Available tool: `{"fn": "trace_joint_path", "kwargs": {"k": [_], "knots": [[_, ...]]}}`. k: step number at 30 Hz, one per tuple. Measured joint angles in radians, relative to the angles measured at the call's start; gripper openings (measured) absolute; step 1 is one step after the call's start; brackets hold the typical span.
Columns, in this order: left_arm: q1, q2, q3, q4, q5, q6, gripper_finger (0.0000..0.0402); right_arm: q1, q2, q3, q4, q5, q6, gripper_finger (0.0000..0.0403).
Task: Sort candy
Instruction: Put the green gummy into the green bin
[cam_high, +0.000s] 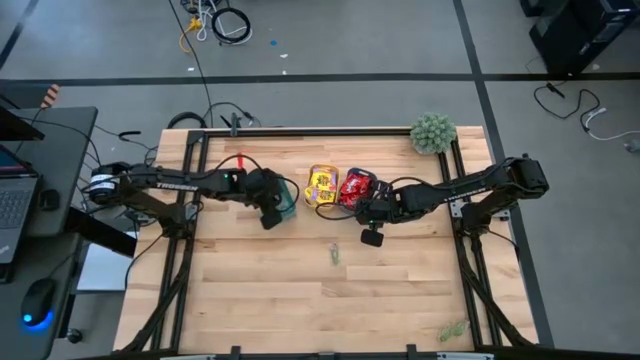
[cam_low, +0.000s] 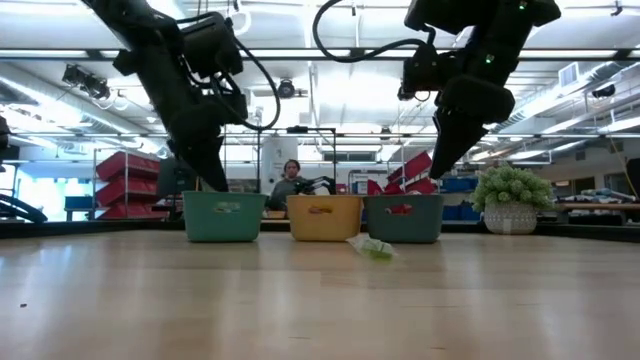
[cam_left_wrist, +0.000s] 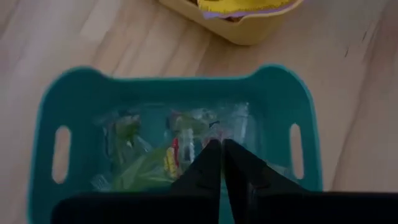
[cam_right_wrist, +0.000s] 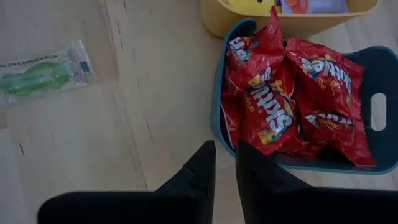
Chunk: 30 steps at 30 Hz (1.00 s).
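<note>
Two dark jointed arms, black cables looping, pointed black fingers (cam_left_wrist: 208, 168).

Wooden bench (cam_high: 260, 290) carries teal tray (cam_low: 224, 217), yellow tray (cam_low: 324, 218), blue tray (cam_low: 404, 218) in a row; fuzzy green plant (cam_high: 433, 132) at far corner.

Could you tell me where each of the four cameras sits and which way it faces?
High view: overhead, straight down on the table; both arms show.
Low view: table height, facing the room; both arms hang above three trays.
Left wrist view: looks down past the left gripper into the teal tray.
Right wrist view: looks down past the right gripper beside the red packets.
Shared: both wrist views show the yellow tray.
</note>
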Motion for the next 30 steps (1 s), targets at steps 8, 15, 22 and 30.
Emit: {"fn": "trace_joint_path", "kwargs": {"k": [8,15,22,30], "knots": [[-0.003,0.0,0.001,-0.005,0.003,0.114,0.0079,0.005,0.0,0.0,0.001,-0.01,-0.009,0.0059],[-0.047,0.0,0.096,-0.07,0.068,0.224,0.0107,0.051,0.0,0.0,0.001,-0.032,-0.024,0.0059],[-0.177,0.0,0.117,0.173,0.205,0.395,0.0071,0.105,0.0,0.0,0.011,-0.074,-0.005,0.0039],[-0.225,0.071,0.117,0.218,0.226,0.395,0.0006,0.118,0.023,-0.116,0.384,-0.261,0.01,0.0006]]}}
